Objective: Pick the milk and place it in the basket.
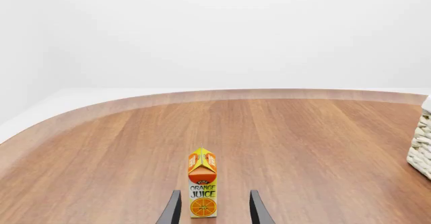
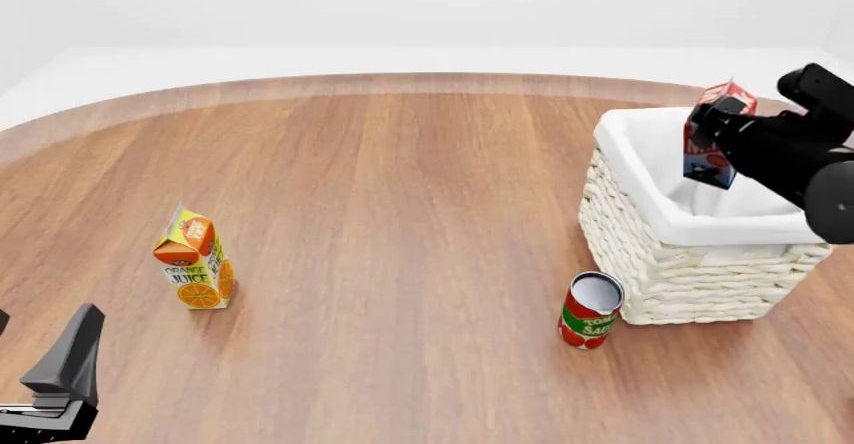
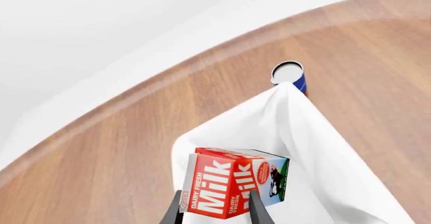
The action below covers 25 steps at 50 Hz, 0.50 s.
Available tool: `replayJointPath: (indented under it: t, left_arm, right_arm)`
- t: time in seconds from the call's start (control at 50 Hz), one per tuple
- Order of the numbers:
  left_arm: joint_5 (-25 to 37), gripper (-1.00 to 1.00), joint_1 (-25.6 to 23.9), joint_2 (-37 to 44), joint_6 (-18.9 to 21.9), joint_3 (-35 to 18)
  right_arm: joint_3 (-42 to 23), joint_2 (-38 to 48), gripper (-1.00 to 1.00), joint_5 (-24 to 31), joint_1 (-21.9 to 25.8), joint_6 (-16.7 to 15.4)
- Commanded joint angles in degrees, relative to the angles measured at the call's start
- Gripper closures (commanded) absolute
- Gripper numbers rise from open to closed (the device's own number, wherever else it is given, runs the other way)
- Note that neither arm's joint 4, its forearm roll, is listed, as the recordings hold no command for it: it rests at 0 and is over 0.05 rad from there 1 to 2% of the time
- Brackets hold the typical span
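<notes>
Above the basket (image 2: 694,264), right pincer (image 3: 217,204) clamping tilted milk (image 2: 711,136)

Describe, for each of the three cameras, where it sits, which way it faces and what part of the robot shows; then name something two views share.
Front view: fixed above the arms' side, looking forward and down over the table; shows the left gripper and the right arm.
Left wrist view: behind the left gripper, facing the orange juice carton; both fingers show.
Right wrist view: behind the right gripper, looking down at the milk over the basket.
Shared: front and right wrist both show the milk held over the basket.
</notes>
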Motion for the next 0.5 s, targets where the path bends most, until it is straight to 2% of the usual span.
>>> replayJointPath:
  t: [0.02, 0.04, 0.18, 0.5]
  left_arm:
    - [0.0, -1.00, 0.0, 0.0, 0.0, 0.0]
    - [0.0, -1.00, 0.0, 0.0, 0.0, 0.0]
    - [0.0, -1.00, 0.0, 0.0, 0.0, 0.0]
    - [0.0, -1.00, 0.0, 0.0, 0.0, 0.0]
  right_arm:
    - [-1.4, 1.5, 1.00, -1.0, -0.4, 1.7]
    - [-0.7, 1.6, 1.00, -1.9, -0.3, 2.9]
    - [-1.1, 2.7, 1.00, -1.6, -0.5, 2.0]
    - [-2.1, 5.1, 1.00, -1.2, -0.2, 2.2]
